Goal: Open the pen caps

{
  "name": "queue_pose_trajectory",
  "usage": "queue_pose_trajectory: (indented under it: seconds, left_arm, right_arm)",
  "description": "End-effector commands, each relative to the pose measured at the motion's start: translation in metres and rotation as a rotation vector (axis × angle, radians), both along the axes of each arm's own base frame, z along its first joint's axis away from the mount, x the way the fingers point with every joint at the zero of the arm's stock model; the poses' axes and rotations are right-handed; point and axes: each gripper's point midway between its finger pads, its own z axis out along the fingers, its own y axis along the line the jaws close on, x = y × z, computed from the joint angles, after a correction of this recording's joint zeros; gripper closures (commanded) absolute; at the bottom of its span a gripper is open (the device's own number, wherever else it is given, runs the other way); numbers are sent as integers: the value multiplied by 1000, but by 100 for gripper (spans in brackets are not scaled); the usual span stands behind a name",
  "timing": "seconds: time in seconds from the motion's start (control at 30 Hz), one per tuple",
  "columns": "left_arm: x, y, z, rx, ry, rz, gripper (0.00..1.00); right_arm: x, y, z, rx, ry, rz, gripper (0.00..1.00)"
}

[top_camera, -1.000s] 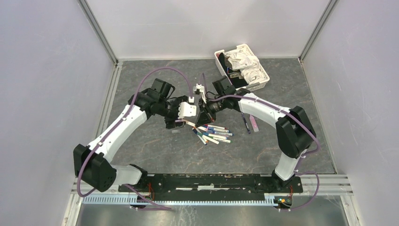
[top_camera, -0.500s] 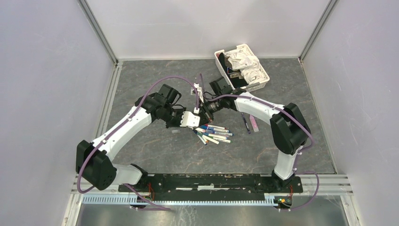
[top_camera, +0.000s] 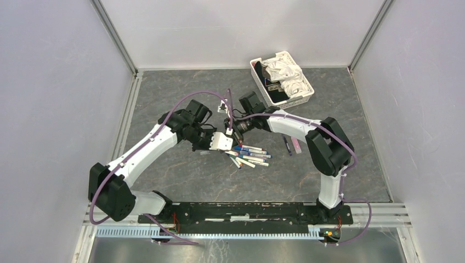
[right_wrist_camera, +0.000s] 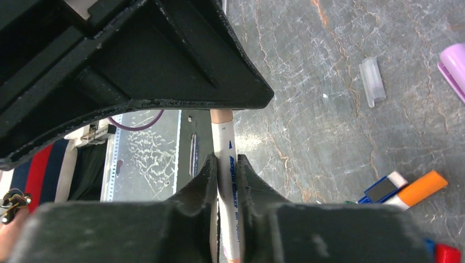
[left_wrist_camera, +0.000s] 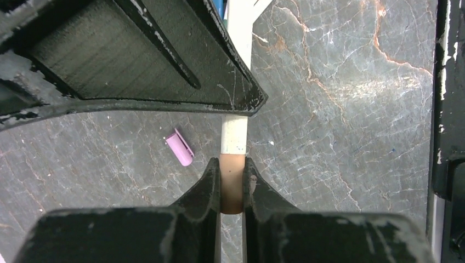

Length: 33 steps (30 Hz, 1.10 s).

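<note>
One pen is held between both grippers above the table, just left of the pile of pens (top_camera: 250, 155). In the left wrist view my left gripper (left_wrist_camera: 232, 167) is shut on its tan cap (left_wrist_camera: 232, 186), and the white barrel (left_wrist_camera: 234, 134) runs on from the cap. In the right wrist view my right gripper (right_wrist_camera: 225, 163) is shut on that white barrel (right_wrist_camera: 226, 150), whose tan cap end (right_wrist_camera: 221, 116) passes under the left gripper's body. Seen from the top camera, the left gripper (top_camera: 228, 141) and the right gripper (top_camera: 234, 133) meet tip to tip. A loose purple cap (left_wrist_camera: 180, 147) lies on the table.
A white basket (top_camera: 308, 86) of cloth stands at the back right. A dark pen (top_camera: 287, 144) and a pink one (top_camera: 296, 144) lie right of the pile. A clear cap (right_wrist_camera: 372, 81), an orange-ended pen (right_wrist_camera: 419, 189) and a blue cap (right_wrist_camera: 382, 188) lie near the right gripper.
The left gripper has swung in under the right gripper and shut on the pen's tan cap. The left gripper has shifted lower and slightly right, and the right gripper slightly left.
</note>
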Motion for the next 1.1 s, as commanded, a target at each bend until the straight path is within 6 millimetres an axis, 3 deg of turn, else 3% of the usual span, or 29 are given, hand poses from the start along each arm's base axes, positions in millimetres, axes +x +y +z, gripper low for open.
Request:
queue_pose_trajectory:
  seconds: [0.0,0.03,0.17,0.37,0.47,0.6,0.67,0.73,0.8,0.9,1.07]
  left_arm:
    - [-3,-8,8,-44,-20,-44,98]
    - [-2,-8,8,-43,-22,-42,98]
    - [15,7,8,-13,-65,-1,98]
    - [68,68,9,53,-151,145,98]
    - [72,78,8,52,-155,174,98]
    - [64,69,-4,-10,-109,199,98]
    - [62,68,-20,-22,-75,238,98]
    - [63,68,-40,-26,-43,278,98]
    - [63,68,-58,-27,-24,309,98]
    - [78,72,-80,-29,-53,423,98]
    - [80,73,-103,-18,-19,469,97]
  right_arm:
    - [3,9,7,53,-21,-11,93]
    - [2,8,6,50,-20,-11,100]
    - [-3,-15,-7,-7,-45,-31,100]
    - [-1,-62,-27,-118,-84,-138,100]
    - [6,-76,-27,-149,-96,-191,100]
    - [34,-100,-27,-233,-161,-333,100]
    - [61,-129,-32,-328,-209,-518,100]
    - [90,-173,-38,-418,-242,-756,100]
    - [104,-220,-46,-512,-276,-976,100]
    - [108,-276,-54,-616,-326,-1201,100]
    - [103,-345,-67,-781,-398,-1467,100]
